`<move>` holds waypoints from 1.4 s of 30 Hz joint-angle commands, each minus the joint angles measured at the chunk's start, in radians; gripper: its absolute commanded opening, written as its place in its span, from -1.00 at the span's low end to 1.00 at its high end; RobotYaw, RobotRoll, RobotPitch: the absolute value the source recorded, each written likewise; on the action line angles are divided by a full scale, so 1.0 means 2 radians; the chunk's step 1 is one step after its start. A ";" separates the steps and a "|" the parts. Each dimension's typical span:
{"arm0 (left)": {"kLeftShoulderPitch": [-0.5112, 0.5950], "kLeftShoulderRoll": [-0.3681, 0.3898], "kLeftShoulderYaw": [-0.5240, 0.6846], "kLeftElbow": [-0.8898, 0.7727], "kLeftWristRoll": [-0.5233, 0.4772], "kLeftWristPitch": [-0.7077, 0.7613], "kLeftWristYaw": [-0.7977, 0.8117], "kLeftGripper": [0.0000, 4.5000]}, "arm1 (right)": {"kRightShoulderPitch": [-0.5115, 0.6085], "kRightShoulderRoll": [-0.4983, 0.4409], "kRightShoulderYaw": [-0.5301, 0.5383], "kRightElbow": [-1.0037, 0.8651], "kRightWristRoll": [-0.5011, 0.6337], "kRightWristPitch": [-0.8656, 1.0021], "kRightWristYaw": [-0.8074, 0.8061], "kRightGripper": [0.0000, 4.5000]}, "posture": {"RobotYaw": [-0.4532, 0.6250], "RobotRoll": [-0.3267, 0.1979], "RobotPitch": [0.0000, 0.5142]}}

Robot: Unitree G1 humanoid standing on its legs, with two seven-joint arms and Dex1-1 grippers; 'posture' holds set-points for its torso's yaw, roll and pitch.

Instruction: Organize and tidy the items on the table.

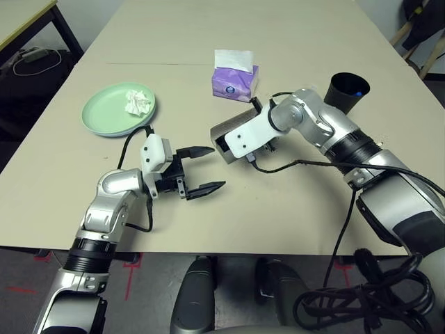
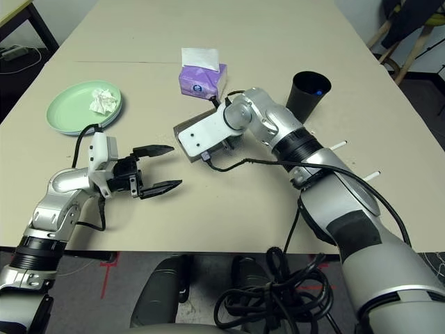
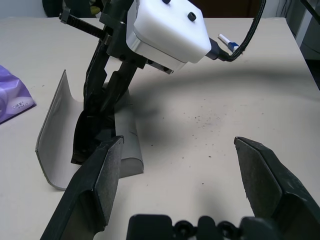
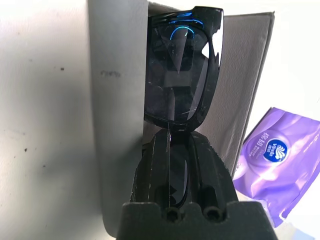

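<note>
A: What are the fingers doing?

B: The right gripper (image 4: 172,165) has its two black fingers pressed together on the black sunglasses (image 4: 181,75); it holds them by one end, the lenses hanging down into the open grey glasses case (image 1: 224,139); the left gripper (image 1: 203,169) hovers just to the left, fingers spread wide, holding nothing.

A: And where is the case?

B: In the middle of the beige table (image 1: 292,209), just near of the purple tissue box (image 1: 235,81); a pale green plate (image 1: 104,115) with a crumpled tissue (image 1: 137,102) lies far left; a black cup (image 1: 348,90) stands to the right.

A: How will the sunglasses handle?

B: Light and stiff, I judge, with slick lenses that scratch; the frame is the safer hold; the case looks light enough to slide, so the free gripper could steady its wall.
</note>
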 commanded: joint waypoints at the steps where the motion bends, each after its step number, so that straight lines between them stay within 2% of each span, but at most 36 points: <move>1: 0.003 0.004 0.003 -0.012 -0.005 0.004 0.000 1.00 | 0.005 -0.006 0.009 0.014 -0.008 -0.006 -0.002 -0.84 | 0.24 0.25 -0.34; 22: -0.005 0.003 0.002 -0.004 -0.002 0.005 0.001 1.00 | -0.008 -0.019 0.013 0.031 -0.004 -0.023 0.014 -0.84 | 0.23 0.25 -0.36; 33: -0.019 0.001 0.002 0.018 0.001 0.003 0.000 1.00 | -0.003 -0.033 0.002 -0.021 0.012 -0.013 0.042 0.92 | 0.15 0.25 -0.43; 34: -0.021 0.000 0.002 0.022 0.001 0.002 -0.001 1.00 | -0.003 -0.036 0.000 -0.029 0.014 -0.010 0.045 0.98 | 0.13 0.25 -0.44; 42: -0.058 -0.003 -0.005 0.075 0.008 -0.013 -0.019 1.00 | 0.015 -0.062 -0.030 -0.101 0.038 0.038 0.067 0.98 | 0.03 0.25 -0.50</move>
